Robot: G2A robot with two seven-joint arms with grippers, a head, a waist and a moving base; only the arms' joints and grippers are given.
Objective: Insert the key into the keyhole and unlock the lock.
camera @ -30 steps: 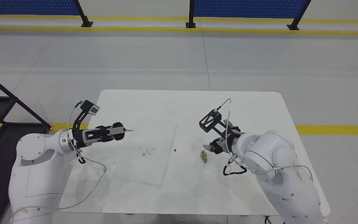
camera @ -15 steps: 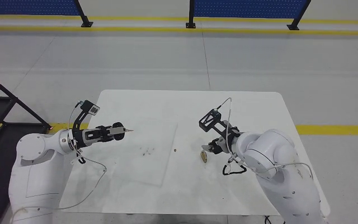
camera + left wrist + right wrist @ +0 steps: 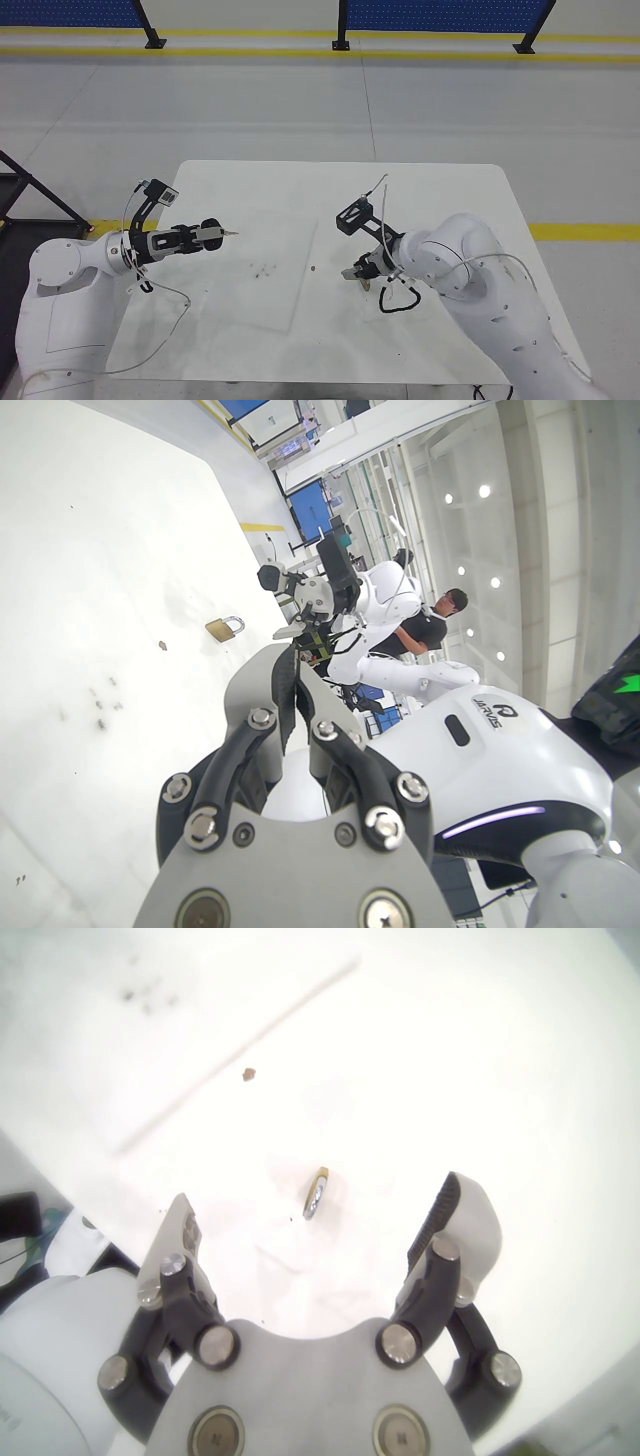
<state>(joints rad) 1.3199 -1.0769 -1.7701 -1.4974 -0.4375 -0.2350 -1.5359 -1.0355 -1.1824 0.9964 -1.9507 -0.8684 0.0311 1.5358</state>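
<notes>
White rectangular table (image 3: 440,200) fills the middle of the top view, standing on a pale grey floor with yellow lines. Right of centre in that frame, the right gripper (image 3: 358,272) hangs over the table with its jaws spread wide. In its wrist view the small brass padlock with a steel shackle (image 3: 315,1193) lies edge-on on the table, framed in the gap between the fingers and untouched. Left of centre, the left gripper (image 3: 215,234) is held above the table, jaws pressed together on what looks like a thin metal key (image 3: 231,232). The tip points toward the padlock, well apart from it. A tiny brown crumb (image 3: 313,268) lies between them. The step in hand appears to be grasping the padlock. Centre the fingers on the brass body, keep the keyhole end bare and facing the key, and clamp firmly against twisting.
</notes>
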